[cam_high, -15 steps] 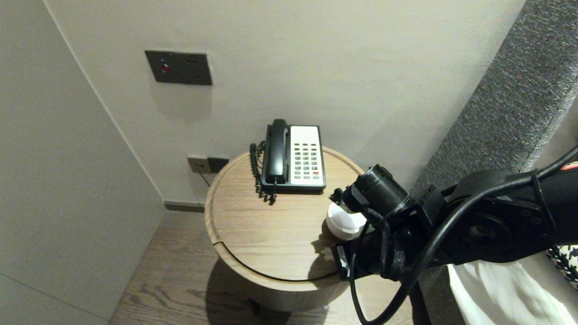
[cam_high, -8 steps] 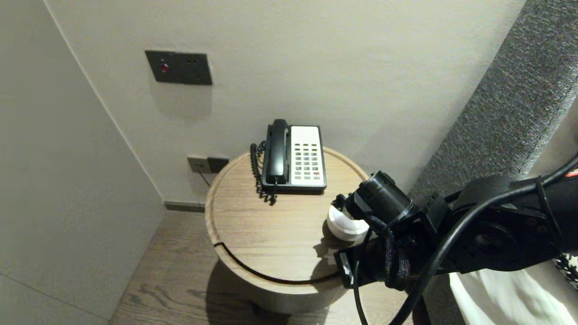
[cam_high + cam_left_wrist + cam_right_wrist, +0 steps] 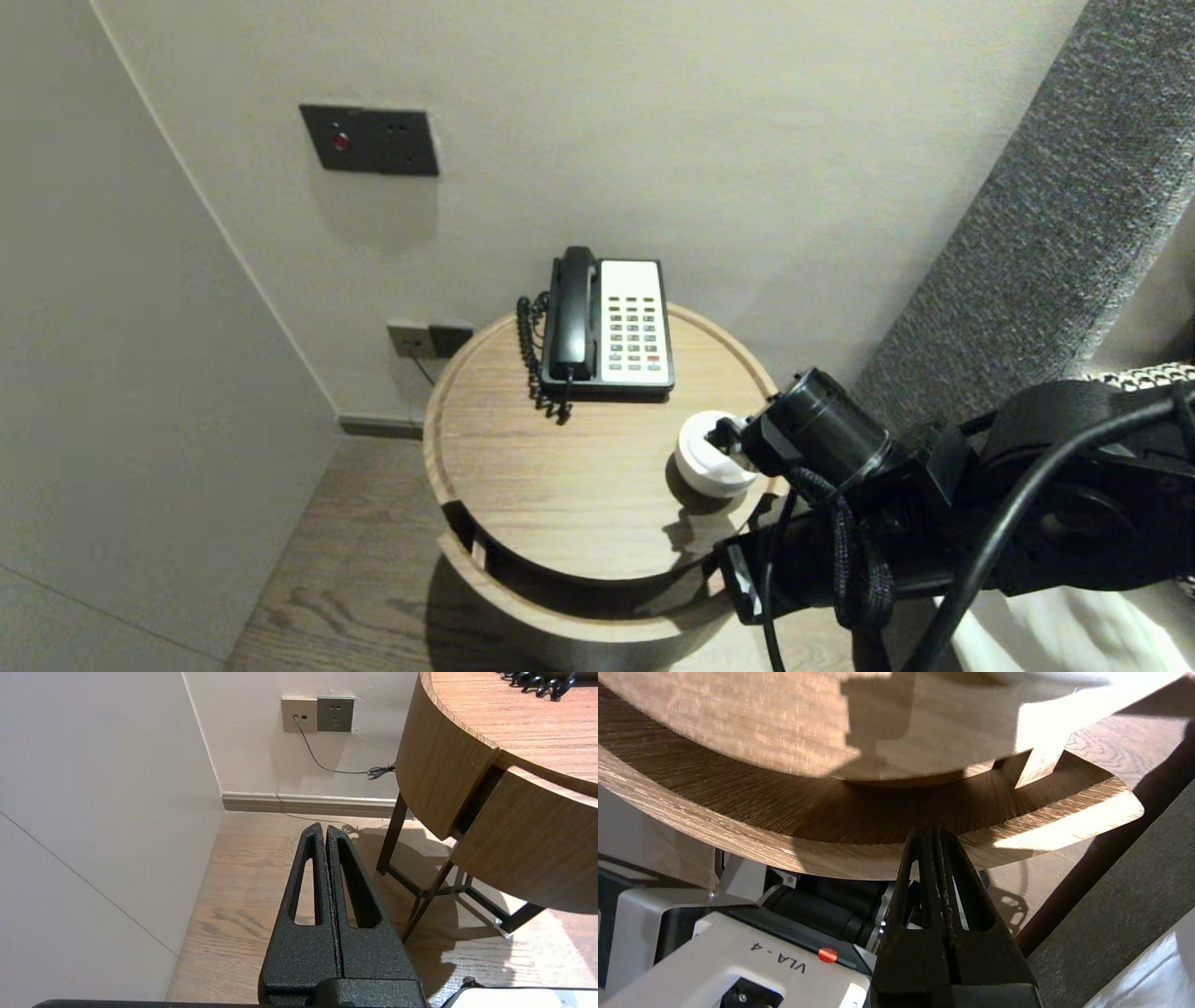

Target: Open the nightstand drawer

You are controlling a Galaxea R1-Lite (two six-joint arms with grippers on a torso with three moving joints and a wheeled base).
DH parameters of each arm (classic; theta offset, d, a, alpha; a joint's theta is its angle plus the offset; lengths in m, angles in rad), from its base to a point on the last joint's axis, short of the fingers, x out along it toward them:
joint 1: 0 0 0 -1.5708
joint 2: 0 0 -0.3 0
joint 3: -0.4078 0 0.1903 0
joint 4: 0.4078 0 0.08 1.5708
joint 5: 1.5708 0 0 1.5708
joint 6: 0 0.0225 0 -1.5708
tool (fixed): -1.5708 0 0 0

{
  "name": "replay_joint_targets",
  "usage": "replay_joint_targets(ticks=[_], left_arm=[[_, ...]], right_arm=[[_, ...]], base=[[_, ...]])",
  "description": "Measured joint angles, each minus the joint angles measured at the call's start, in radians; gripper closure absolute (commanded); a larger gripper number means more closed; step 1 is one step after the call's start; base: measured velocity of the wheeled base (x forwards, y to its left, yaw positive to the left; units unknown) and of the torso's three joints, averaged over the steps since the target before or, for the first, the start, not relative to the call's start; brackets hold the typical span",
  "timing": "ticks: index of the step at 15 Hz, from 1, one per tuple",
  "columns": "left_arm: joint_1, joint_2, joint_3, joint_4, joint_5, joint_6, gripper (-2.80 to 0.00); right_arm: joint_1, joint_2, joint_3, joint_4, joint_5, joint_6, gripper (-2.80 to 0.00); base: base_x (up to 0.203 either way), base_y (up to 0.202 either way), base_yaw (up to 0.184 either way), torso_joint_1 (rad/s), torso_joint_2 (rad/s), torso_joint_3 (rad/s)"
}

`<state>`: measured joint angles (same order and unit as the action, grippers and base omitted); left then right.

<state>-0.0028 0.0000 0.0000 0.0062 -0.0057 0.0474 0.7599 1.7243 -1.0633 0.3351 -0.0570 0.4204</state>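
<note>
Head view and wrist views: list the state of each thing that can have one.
Drawer: partly open, with a gap behind its curved front.
Handset: resting on the telephone.
White cup: upright on the table.
Wall socket: cable plugged in.
Right gripper: shut, tips at the drawer's front.
Left gripper: shut, parked low beside the table.
</note>
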Motion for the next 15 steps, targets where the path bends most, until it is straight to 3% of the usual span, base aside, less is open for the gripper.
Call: replay_joint_targets(ticks=[15], left_arm=[[0.000,0.000,0.000,0.000,0.000,0.000,0.00]], right_arm=[[0.052,-0.110,0.183,0.002,0.020,0.000,0.00]], base=[[0.000,0.000,0.000,0.000,0.00,0.000]])
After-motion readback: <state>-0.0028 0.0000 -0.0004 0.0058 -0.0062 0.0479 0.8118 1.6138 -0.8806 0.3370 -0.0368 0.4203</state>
